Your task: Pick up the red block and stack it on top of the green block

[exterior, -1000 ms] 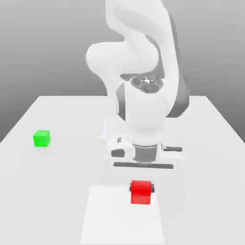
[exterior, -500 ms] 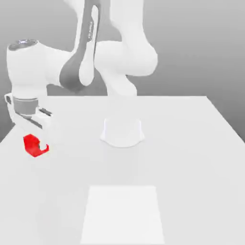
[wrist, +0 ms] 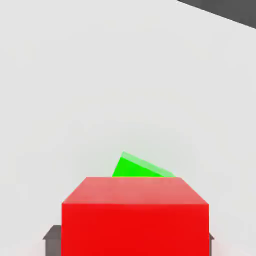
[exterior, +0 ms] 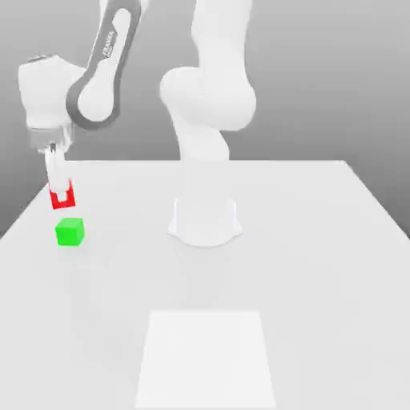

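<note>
White surface [exterior: 320,240] carries the green block [exterior: 70,231]; your fingers [exterior: 58,178] are clamped on the red block [exterior: 62,198], held just above it. It looks rigid and light; grip 2 opposite flat faces.

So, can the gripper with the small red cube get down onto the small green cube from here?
Probably yes. The gripper holds the small red cube just above the small green cube, apart from it, with nothing between them on the white table.

A simulated test bench: a bare white table [exterior: 320,240] against a plain grey backdrop, flatly rendered
</note>
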